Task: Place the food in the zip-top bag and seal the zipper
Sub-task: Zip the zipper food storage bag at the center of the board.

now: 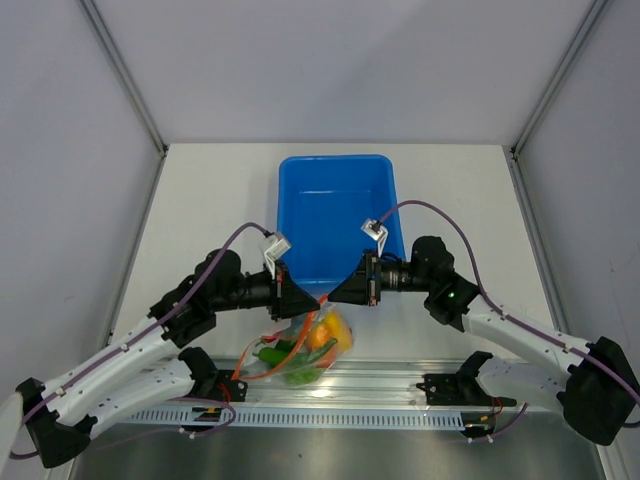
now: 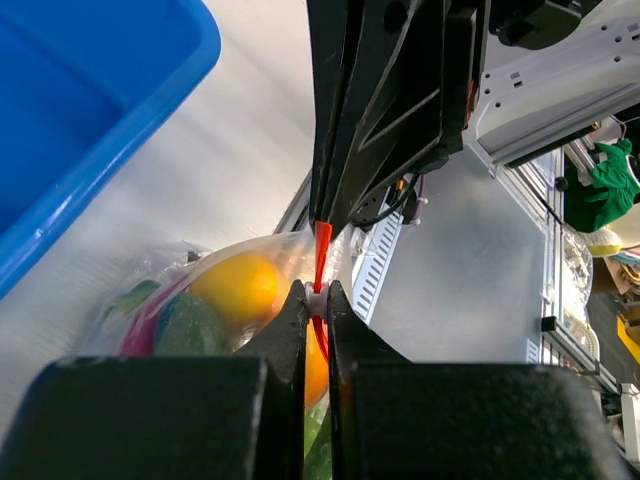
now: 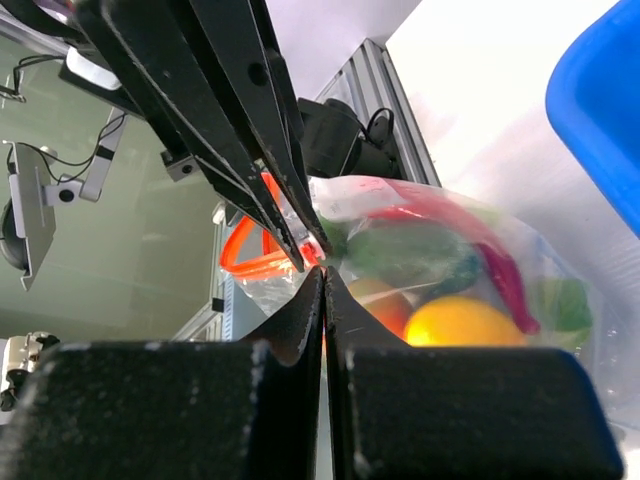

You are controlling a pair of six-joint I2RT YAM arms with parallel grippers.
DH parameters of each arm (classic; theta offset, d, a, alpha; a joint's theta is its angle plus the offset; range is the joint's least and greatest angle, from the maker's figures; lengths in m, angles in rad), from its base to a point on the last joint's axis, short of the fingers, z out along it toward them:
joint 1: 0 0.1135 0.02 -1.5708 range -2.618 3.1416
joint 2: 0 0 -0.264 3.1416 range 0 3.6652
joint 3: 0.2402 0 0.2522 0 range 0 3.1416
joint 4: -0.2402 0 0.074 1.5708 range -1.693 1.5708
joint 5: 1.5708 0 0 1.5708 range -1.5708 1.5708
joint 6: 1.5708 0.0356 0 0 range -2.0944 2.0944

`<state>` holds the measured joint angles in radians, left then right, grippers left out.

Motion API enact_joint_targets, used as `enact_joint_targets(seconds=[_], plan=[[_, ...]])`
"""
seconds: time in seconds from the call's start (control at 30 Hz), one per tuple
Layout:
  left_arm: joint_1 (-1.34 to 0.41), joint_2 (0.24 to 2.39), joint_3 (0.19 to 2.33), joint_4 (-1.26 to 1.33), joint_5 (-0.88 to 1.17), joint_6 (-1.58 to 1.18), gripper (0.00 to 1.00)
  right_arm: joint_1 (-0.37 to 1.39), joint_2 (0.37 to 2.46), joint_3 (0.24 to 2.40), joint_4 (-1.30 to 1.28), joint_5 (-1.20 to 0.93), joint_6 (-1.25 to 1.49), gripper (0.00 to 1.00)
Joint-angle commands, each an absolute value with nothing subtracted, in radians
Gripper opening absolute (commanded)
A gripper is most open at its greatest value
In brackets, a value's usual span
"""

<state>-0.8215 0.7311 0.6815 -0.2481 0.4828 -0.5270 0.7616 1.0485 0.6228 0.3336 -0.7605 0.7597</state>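
Note:
The clear zip-top bag (image 1: 300, 355) hangs between my two grippers above the table's front edge, holding the food: a yellow-orange piece (image 1: 335, 330), green pieces (image 1: 285, 357) and a red chili (image 3: 500, 265). My left gripper (image 1: 318, 298) is shut on the white slider of the orange-red zipper (image 2: 321, 255). My right gripper (image 1: 333, 296) is shut on the zipper strip right beside it, tips almost touching. In the right wrist view the zipper (image 3: 250, 255) loops open behind the left gripper's fingers (image 3: 250, 150). In the left wrist view the food (image 2: 240, 285) shows through the bag.
The blue bin (image 1: 340, 225) stands just behind both grippers with nothing in it; its rim shows in the left wrist view (image 2: 110, 110). An aluminium rail (image 1: 400, 385) runs along the front edge under the bag.

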Motion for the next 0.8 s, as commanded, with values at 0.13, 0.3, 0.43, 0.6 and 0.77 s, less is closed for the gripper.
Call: enact_joint_targets(seconds=[0.13, 0.3, 0.43, 0.6, 0.77], plan=[[-0.824, 0.641, 0.614, -0.293, 0.508, -0.558, 0.01, 0.750, 1.017, 0.644, 0.388, -0.767, 0.712, 0.00], [-0.824, 0.650, 0.629, -0.287, 0.514, -0.555, 0.01, 0.772, 1.000, 0.704, 0.252, -0.813, 0.556, 0.16], [-0.824, 0.673, 0.656, -0.276, 0.523, -0.552, 0.01, 0.784, 1.031, 0.767, 0.129, -0.868, 0.457, 0.40], [-0.824, 0.686, 0.675, -0.267, 0.526, -0.549, 0.01, 0.792, 1.069, 0.808, 0.094, -0.882, 0.417, 0.45], [-0.824, 0.675, 0.683, -0.268, 0.520, -0.554, 0.01, 0.798, 1.133, 0.853, 0.046, -0.893, 0.376, 0.45]])
